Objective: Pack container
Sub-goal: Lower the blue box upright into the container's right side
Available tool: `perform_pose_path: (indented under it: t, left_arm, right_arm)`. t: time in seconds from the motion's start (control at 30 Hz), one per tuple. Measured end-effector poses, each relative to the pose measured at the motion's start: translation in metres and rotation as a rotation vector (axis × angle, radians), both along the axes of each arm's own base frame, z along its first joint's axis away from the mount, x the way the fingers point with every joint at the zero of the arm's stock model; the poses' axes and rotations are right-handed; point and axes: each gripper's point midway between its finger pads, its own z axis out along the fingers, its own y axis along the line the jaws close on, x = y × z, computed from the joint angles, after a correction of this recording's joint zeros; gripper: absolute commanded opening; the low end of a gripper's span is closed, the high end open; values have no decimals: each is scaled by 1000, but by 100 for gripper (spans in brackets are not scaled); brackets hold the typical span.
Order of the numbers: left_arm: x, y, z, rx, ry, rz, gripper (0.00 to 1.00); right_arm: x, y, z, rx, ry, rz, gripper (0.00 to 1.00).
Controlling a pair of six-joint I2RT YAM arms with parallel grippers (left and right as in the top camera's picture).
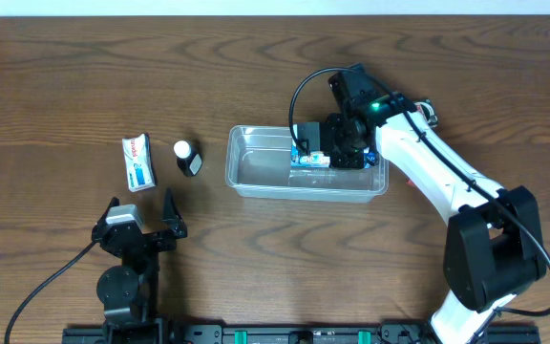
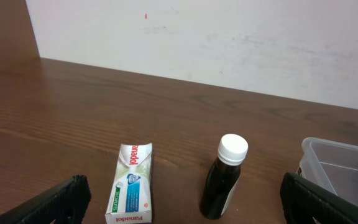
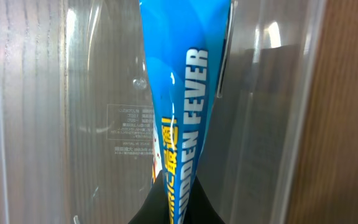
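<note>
The clear plastic container (image 1: pixel 256 172) lies in the middle of the table; its corner shows in the left wrist view (image 2: pixel 344 165) and its floor fills the right wrist view (image 3: pixel 92 106). My right gripper (image 1: pixel 337 143) is inside the container's right half, shut on a blue packet (image 3: pixel 176 106) printed "SUDDEN FEVER", which also shows overhead (image 1: pixel 310 160). My left gripper (image 1: pixel 141 225) is open and empty near the front left. Ahead of it lie a white Panadol box (image 2: pixel 129 183) and a dark bottle with a white cap (image 2: pixel 224 177).
In the overhead view the Panadol box (image 1: pixel 138 162) and the bottle (image 1: pixel 188 158) lie left of the container. A black cable loops above the right wrist. A pale wall stands beyond the table's far edge.
</note>
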Motion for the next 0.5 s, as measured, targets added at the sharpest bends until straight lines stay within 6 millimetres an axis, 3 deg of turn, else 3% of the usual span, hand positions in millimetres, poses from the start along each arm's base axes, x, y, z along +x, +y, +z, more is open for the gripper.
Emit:
perform_pose_path:
  t: [0.1, 0.5]
  left_arm:
    - [0, 0, 0, 0, 0, 0, 98]
    - [0, 0, 0, 0, 0, 0, 98]
  right_arm:
    - [-1, 0, -9, -9, 19, 3, 1]
    - [4, 2, -10, 0, 7, 0, 1]
